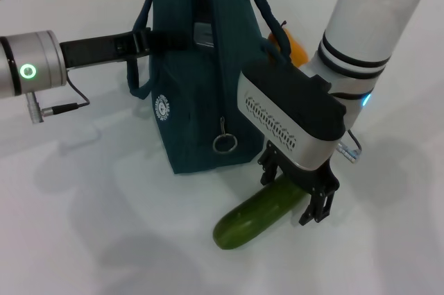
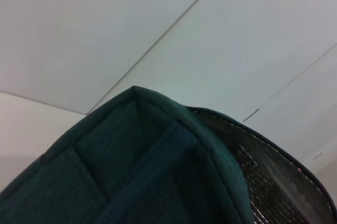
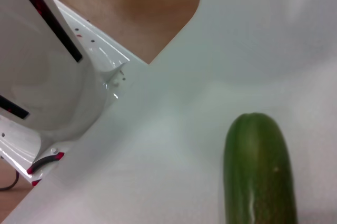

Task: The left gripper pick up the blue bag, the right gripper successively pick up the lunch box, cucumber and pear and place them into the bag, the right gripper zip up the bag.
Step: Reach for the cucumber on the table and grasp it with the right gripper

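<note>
The left hand reaches in from nine o'clock and grips the near handle of the blue bag, keeping it upright with its mouth parted so items can drop in. The right hand sits at five o'clock, fingers spread astride one end of the cucumber, which lies on the white worktop just in front of the bag. They have not clenched yet. The pear waits behind the bag at one o'clock.
</note>
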Motion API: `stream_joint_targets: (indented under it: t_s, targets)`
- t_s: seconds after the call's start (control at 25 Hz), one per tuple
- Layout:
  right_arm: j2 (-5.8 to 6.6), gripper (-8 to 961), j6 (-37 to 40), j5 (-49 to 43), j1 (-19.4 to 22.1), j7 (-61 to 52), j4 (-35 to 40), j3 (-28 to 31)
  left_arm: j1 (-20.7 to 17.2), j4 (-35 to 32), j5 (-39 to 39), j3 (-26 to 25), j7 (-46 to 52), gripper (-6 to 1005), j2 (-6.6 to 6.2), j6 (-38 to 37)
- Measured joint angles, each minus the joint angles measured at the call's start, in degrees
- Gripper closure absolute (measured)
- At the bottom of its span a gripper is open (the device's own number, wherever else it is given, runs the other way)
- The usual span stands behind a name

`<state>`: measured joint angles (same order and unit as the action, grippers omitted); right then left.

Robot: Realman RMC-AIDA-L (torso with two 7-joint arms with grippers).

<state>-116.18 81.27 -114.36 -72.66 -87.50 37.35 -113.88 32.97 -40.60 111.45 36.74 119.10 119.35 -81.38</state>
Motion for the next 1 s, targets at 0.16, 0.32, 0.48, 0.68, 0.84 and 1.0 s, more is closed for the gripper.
stream_joint_targets:
  t_s: [0.16,0.32,0.48,0.68,0.84,1.0]
  targets:
    - [0.00,111,-0.42,0.03,0.09,-0.13,-0.05,-0.63,-0.20,0.00,0.00,0.00,0.00,963,0.00,0.00]
    - [0.00,111,-0.50,0.03,0.09,-0.18,-0.07,-0.76,-0.27,0.00,-0.02,0.00,0.00,964,0.00,0.00]
    - [0.00,110,-1.37,0.03,0.08,-0.37,-0.09,-1.79,-0.30,0.00,-0.03,0.00,0.00,964,0.00,0.00]
    - [0.00,113,-1.57,0.38,-0.08,-0.43,-0.17,-2.05,-0.38,0.00,-0.10,0.00,0.00,964,0.00,0.00]
    - [0.00,118,-1.57,0.40,-0.24,-0.46,-0.17,-2.05,-0.37,0.00,-0.22,0.00,0.00,963,0.00,0.00]
    - [0.00,124,-1.56,0.41,-0.41,-0.48,-0.17,-2.12,-0.26,0.00,-0.24,0.00,0.00,963,0.00,-0.01]
